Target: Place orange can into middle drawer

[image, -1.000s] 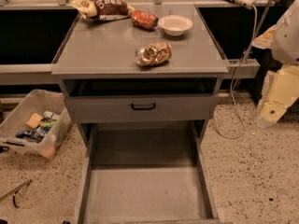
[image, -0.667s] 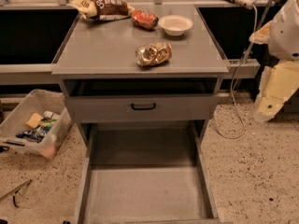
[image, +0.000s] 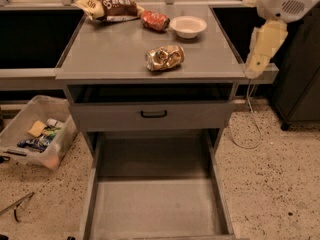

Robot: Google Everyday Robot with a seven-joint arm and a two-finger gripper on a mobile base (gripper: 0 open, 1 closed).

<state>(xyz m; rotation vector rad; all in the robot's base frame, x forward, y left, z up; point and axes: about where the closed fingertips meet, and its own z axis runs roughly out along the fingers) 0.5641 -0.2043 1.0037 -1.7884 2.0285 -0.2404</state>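
The orange can (image: 164, 58) is dented and shiny gold-orange, and lies on its side near the front middle of the grey cabinet top (image: 110, 54). The middle drawer (image: 155, 204) is pulled out wide at the bottom of the view, showing a long bare floor and low side walls. My gripper (image: 254, 69) hangs from the cream arm link at the right edge of the cabinet top. It is well above the can and well to its right, touching nothing.
A red can (image: 155, 20), a white bowl (image: 188, 26) and a brown snack bag (image: 111, 6) sit at the back of the top. A grey drawer front with a black handle (image: 153, 114) is above the open drawer. A plastic bin (image: 35, 134) of items stands on the floor to the left. A cable (image: 250, 129) lies to the right.
My arm has swung up and to the left, from beside the cabinet's right side to its top right edge. The can and drawer have not moved.
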